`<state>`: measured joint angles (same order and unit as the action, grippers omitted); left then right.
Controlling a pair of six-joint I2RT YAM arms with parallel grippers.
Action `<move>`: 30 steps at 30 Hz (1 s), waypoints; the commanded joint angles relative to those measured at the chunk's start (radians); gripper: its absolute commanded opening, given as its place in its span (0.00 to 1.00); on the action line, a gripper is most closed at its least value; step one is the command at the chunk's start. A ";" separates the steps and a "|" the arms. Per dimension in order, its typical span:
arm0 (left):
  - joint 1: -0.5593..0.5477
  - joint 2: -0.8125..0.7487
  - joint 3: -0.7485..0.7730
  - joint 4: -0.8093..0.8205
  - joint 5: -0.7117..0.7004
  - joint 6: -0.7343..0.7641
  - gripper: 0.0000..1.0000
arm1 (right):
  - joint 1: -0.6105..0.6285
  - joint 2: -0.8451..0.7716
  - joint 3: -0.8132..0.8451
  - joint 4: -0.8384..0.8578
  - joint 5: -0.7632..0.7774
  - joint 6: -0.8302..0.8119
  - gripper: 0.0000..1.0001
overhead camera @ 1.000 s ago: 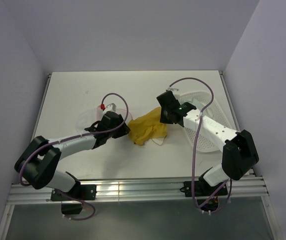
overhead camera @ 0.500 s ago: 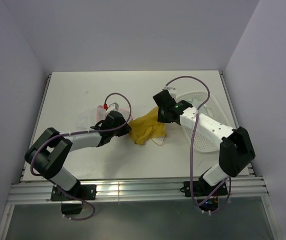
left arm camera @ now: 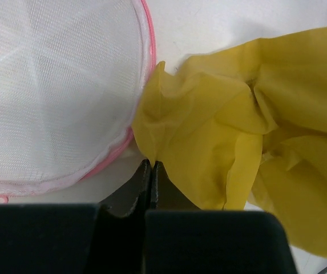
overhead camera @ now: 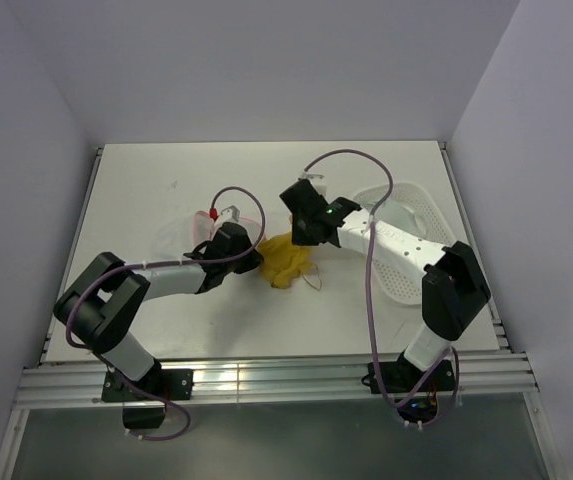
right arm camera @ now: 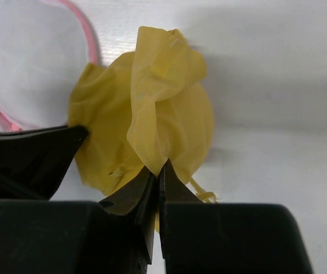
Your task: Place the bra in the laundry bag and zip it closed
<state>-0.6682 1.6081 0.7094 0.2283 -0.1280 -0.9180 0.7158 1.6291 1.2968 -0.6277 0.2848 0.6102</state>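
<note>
The mustard-yellow bra (overhead camera: 288, 258) lies bunched on the table between my two grippers. My left gripper (overhead camera: 250, 252) is shut on the bra's left edge (left arm camera: 152, 149), right beside the laundry bag's pink rim. My right gripper (overhead camera: 300, 238) is shut on a raised fold of the bra (right arm camera: 157, 123), lifting it. The laundry bag (overhead camera: 211, 232), a round white mesh pouch with a pink zipper rim, lies just left of the bra, partly hidden by my left arm. It fills the upper left of the left wrist view (left arm camera: 55, 85) and shows at the upper left of the right wrist view (right arm camera: 32, 63).
A white perforated plastic basket (overhead camera: 406, 240) stands upright at the right, under my right arm. A thin yellow strap (overhead camera: 314, 283) trails from the bra toward the front. The table's right edge (overhead camera: 471, 240) is just past the basket.
My right gripper has carried its end of the bra leftward toward the bag, bunching the bra up. My left gripper has edged slightly right and stays at the bag's rim.
</note>
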 commanded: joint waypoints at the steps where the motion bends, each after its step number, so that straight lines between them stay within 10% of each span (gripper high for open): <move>1: -0.008 0.009 0.035 0.045 0.018 0.007 0.00 | 0.046 0.032 0.058 0.014 -0.019 0.036 0.07; 21: -0.016 0.001 0.032 0.039 0.018 0.011 0.01 | 0.077 0.048 0.070 0.134 -0.210 0.080 0.54; 30: -0.016 -0.016 0.013 0.037 0.011 0.010 0.02 | 0.016 0.055 0.044 0.120 -0.090 0.072 0.10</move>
<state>-0.6785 1.6142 0.7094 0.2356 -0.1177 -0.9142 0.7616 1.6909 1.3224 -0.5179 0.1368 0.6861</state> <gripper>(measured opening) 0.026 0.124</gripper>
